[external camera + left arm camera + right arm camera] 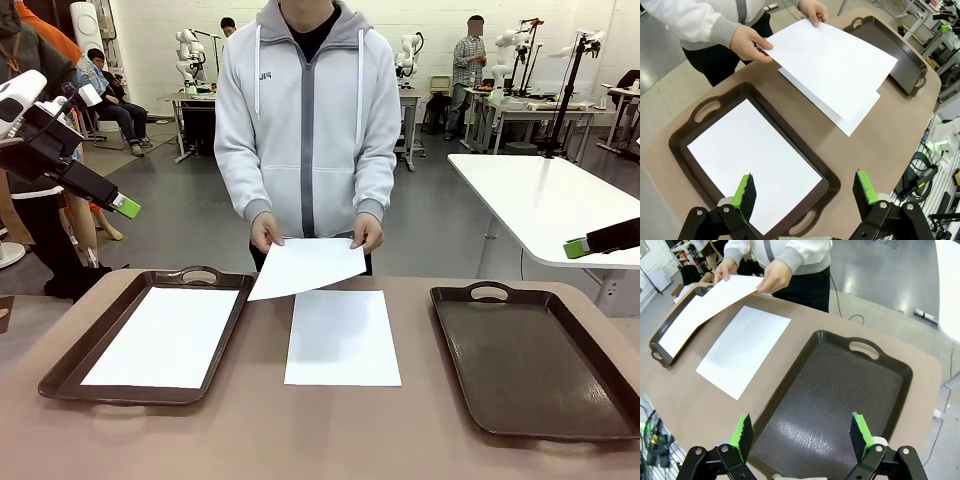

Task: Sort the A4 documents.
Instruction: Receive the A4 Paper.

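Left pincer [805,184], right pincer [802,427] agape; hands [266,232] hold sheet [305,265] (blank).

On my feeds, the left gripper [807,187] has 2 black fingers tipped with bright green pads [743,192] faced in rough black, carried on black linkage bars with silver screws at the joints. The right gripper [802,432] is built the same: black links, green tips, round pivot screws. From the front, my left arm [20,95] is white casing over a black wrist block. The person [308,120] wears a light grey zip hoodie with 2 white drawstrings, a darker grey zip strip, ribbed cuffs, a small chest mark and a dark top beneath.
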Tool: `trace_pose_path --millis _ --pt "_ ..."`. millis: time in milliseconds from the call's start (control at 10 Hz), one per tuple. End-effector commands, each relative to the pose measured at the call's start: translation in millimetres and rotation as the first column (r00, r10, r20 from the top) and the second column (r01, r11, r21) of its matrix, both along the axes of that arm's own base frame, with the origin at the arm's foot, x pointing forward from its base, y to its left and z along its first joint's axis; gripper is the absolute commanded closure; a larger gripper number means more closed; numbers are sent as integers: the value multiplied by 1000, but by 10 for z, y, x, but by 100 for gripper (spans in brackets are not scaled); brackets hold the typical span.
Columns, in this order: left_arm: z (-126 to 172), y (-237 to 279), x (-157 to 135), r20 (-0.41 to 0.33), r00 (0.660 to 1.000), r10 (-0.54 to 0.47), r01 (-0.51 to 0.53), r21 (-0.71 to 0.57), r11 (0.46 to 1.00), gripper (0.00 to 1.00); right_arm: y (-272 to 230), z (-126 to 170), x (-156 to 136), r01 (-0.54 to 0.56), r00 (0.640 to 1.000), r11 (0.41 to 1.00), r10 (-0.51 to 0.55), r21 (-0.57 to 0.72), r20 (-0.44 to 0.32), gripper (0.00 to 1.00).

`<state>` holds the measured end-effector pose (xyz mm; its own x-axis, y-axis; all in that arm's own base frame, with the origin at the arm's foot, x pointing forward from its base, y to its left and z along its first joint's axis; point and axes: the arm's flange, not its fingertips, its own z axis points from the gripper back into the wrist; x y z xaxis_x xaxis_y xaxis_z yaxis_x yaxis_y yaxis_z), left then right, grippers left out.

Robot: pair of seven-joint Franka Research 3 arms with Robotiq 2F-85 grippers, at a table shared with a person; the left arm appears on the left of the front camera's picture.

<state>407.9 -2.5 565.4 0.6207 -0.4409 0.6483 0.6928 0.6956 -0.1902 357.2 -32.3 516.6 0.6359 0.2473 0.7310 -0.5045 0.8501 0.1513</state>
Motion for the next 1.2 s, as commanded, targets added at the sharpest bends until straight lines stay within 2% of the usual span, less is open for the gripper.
trace_pose_path --millis 0,1100 --pt "6 3 -6 5 1000 1 -1 6 1000 0 7 -26 15 -10 1000 1000 11 18 -3 0" --pt "6 3 -6 5 1000 1 -1 6 1000 0 7 -26 15 -10 1000 1000 11 18 -3 0"
